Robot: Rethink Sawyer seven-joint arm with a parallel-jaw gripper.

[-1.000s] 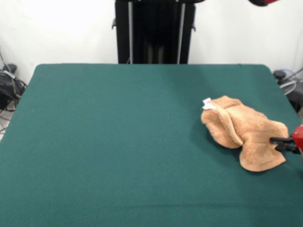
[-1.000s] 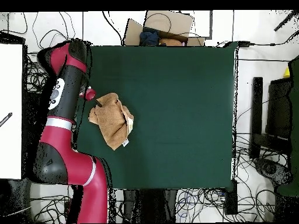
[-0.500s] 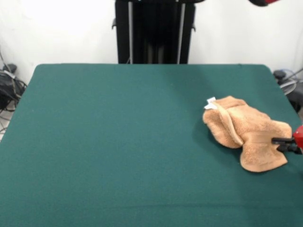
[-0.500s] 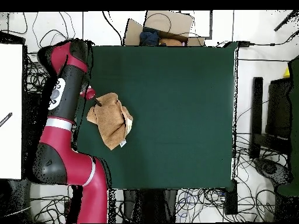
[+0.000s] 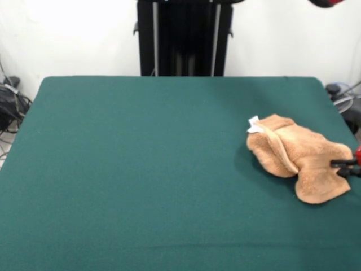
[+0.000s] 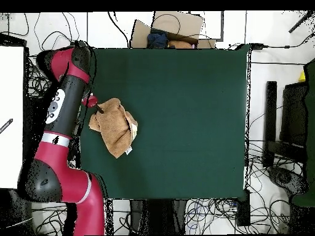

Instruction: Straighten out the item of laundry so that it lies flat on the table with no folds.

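- The towel carries a small white tag at its far-left corner in the front view; any print on the tag is too small to read, and no other writing or brand shows.
- The towel lies crumpled and folded over itself on the green table, close to the right edge in the front view and about midway between the near and far edges.
- In the overhead view the towel sits against the table's left edge, beside the red arm.
- The gripper reaches in from the right edge of the front view, its black fingers pinched narrowly together on the towel's right-hand edge.
- In the overhead view the gripper meets the towel at its upper-left corner.
- The towel's right side has almost no spare table beyond it; to its left in the front view a broad stretch of open felt runs to the other edge.
- The table top is a dark green felt-like cloth with a faint crease running across its near part.
- Behind the table stands a white wall and a black pedestal.
- Cables trail over the floor round the table, and a cardboard box sits past one end.
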